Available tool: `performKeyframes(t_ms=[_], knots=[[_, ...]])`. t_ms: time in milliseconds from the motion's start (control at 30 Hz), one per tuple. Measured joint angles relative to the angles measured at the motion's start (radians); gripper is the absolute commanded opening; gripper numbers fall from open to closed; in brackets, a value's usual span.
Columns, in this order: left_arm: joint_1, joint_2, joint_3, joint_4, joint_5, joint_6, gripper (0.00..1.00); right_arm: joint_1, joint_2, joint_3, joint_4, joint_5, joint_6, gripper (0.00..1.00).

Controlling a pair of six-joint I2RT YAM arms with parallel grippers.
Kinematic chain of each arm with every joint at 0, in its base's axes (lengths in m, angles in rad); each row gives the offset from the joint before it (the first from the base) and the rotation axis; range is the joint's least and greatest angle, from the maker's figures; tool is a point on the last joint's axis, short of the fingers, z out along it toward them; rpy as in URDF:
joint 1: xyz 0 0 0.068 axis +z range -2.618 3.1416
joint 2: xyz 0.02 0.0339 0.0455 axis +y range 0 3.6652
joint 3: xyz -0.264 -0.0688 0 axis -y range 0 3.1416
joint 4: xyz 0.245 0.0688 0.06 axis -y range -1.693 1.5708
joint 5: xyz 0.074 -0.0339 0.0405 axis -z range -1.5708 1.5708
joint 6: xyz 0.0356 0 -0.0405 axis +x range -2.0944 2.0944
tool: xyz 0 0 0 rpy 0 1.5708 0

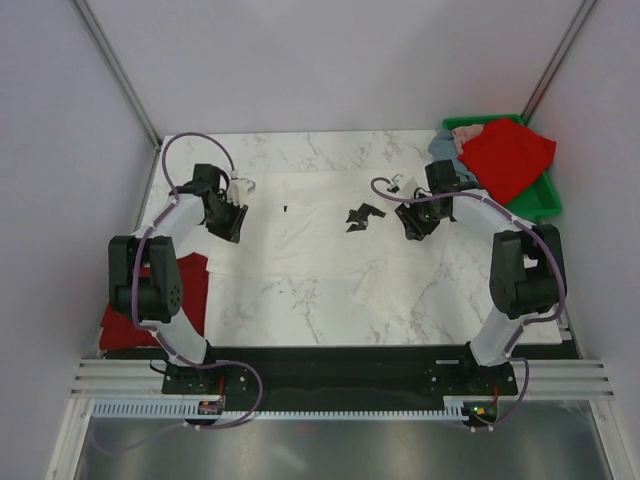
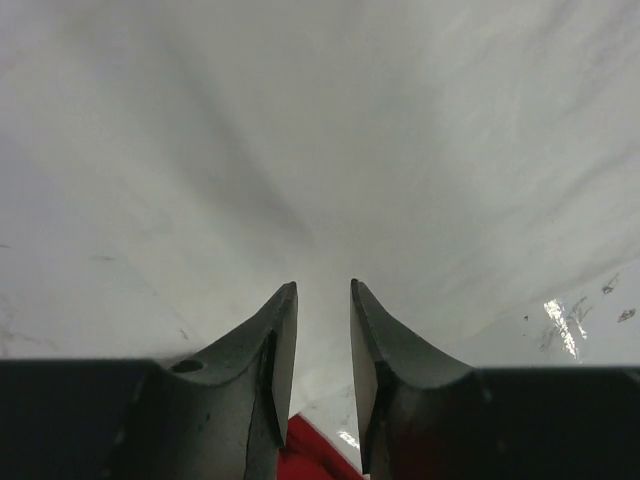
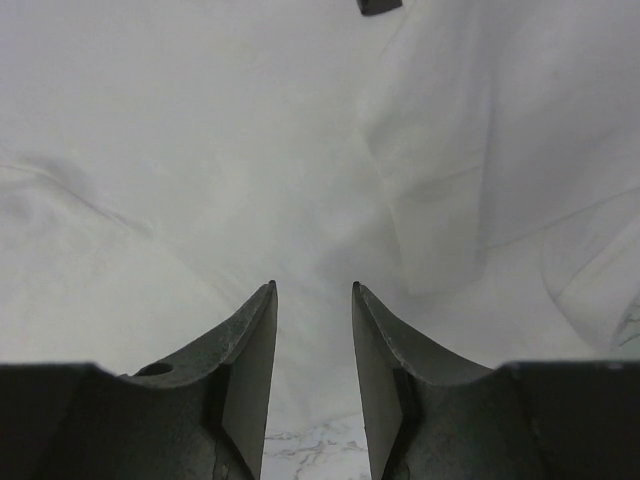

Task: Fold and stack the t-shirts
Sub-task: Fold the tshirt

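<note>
A large white t-shirt (image 1: 310, 230) lies spread across the marble table, with a small dark label (image 1: 362, 217) near its middle. My left gripper (image 1: 232, 210) is closing above the shirt's left part. White cloth (image 2: 300, 150) lies below the open gap at the left gripper's tips (image 2: 324, 290). My right gripper (image 1: 408, 222) is part open above the shirt's right part (image 3: 250, 150). The label (image 3: 378, 5) shows at the top edge of the right wrist view. A red t-shirt (image 1: 505, 158) and a grey-blue one (image 1: 443, 150) lie on the green bin.
The green bin (image 1: 540, 200) stands at the back right corner. Another red t-shirt (image 1: 190, 285) lies by the left arm's base and shows below the left jaws (image 2: 305, 450). Bare marble (image 1: 290, 310) lies in front of the white shirt. Walls close in on both sides.
</note>
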Motion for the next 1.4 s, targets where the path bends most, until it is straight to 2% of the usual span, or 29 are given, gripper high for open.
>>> performKeyframes(t_ms=[200, 333, 533, 700, 967, 1033, 1067, 1133, 1167, 1267, 1400], knots=[[0.000, 0.093, -0.089, 0.010, 0.001, -0.011, 0.32, -0.002, 0.027, -0.079, 0.036, 0.033, 0.027, 0.44], [0.000, 0.093, -0.101, 0.031, -0.002, -0.013, 0.31, -0.002, 0.039, -0.124, 0.071, 0.067, 0.041, 0.43], [0.000, 0.034, -0.183, 0.111, -0.005, -0.013, 0.30, -0.002, 0.024, -0.160, 0.128, 0.094, 0.063, 0.41], [0.000, -0.037, -0.272, 0.161, -0.013, -0.012, 0.29, -0.002, -0.061, -0.266, 0.175, 0.109, 0.068, 0.40], [-0.002, -0.190, -0.418, 0.130, -0.023, -0.012, 0.30, -0.002, -0.229, -0.409, 0.036, 0.129, 0.046, 0.41], [-0.002, -0.225, -0.439, 0.092, -0.027, -0.012, 0.34, -0.002, -0.252, -0.411, -0.016, 0.134, 0.041, 0.42], [-0.002, -0.240, -0.441, 0.064, -0.027, -0.011, 0.41, -0.002, -0.265, -0.409, -0.036, 0.137, 0.039, 0.43], [-0.002, -0.276, -0.429, 0.007, -0.026, -0.008, 0.45, -0.002, -0.282, -0.380, -0.086, 0.151, 0.033, 0.44], [-0.002, -0.292, -0.405, -0.025, -0.024, -0.007, 0.51, -0.003, -0.286, -0.350, -0.109, 0.156, 0.031, 0.45], [-0.002, -0.299, -0.238, -0.080, -0.019, -0.003, 0.61, -0.018, -0.280, -0.204, -0.134, 0.156, 0.037, 0.46], [0.000, -0.198, 0.056, -0.059, -0.021, -0.006, 0.60, -0.068, -0.182, 0.060, -0.096, 0.150, 0.089, 0.45]])
